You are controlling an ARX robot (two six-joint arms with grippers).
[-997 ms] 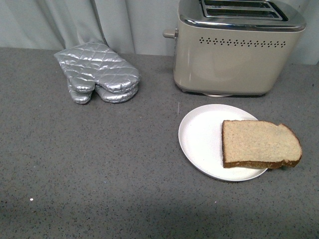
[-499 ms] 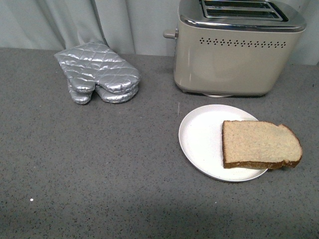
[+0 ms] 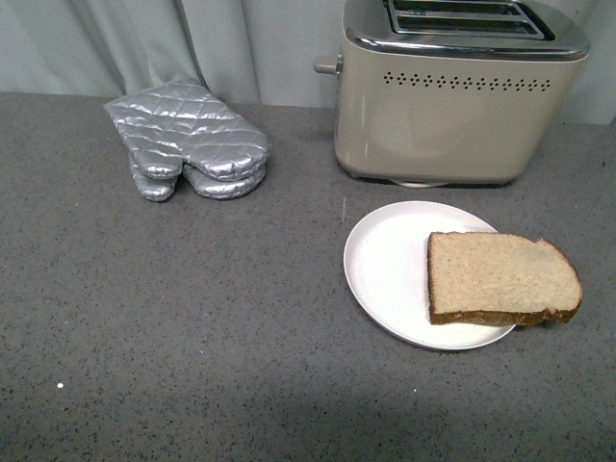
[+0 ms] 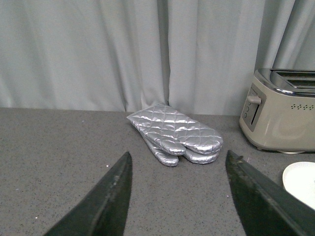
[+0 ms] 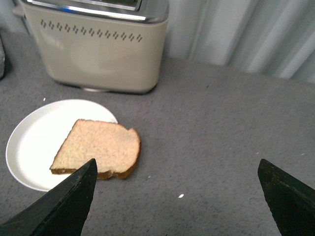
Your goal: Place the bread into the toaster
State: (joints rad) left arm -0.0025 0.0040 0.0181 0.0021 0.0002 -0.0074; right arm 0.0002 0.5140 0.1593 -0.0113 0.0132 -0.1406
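2 stacked silver mitts (image 3: 188, 140); white plate (image 3: 385, 265)

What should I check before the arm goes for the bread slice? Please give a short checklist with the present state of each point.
1. Right gripper open and empty: ok.
2. Left gripper open and empty: ok.
3. Bread slice free, lying flat on the white plate, one end over the rim: ok.
4. Toaster upright behind the plate, lever knob high: ok.
5. Its slots empty: cannot tell, only their top edge shows.
6. Silver oven mitts away from the plate and toaster: ok.
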